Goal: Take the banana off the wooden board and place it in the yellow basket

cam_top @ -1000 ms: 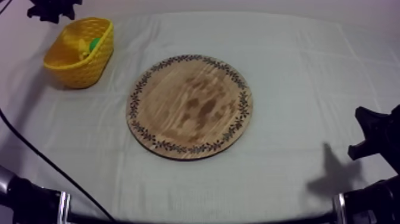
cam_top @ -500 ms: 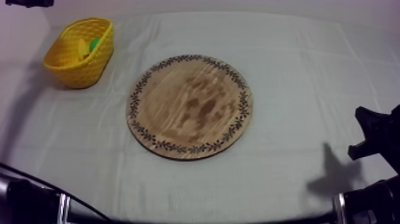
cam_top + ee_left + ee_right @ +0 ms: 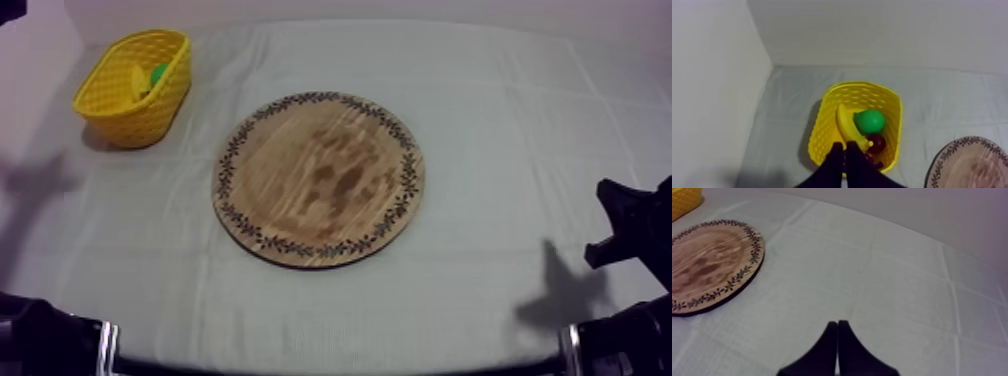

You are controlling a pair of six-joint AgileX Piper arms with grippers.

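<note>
Inside the yellow basket [image 3: 822, 131], near the cloth's left edge, lay the banana [image 3: 846, 125], a smooth, bright yellow curve touching a green pear [image 3: 868, 120] and just beside a small red fruit [image 3: 877, 142]. Above the basket's near rim, the left gripper [image 3: 844, 146] hung with its fingers pressed together, holding nothing. Beside the wooden board [image 3: 318, 178], the right gripper [image 3: 837, 324] was likewise closed into a narrow wedge.
</note>
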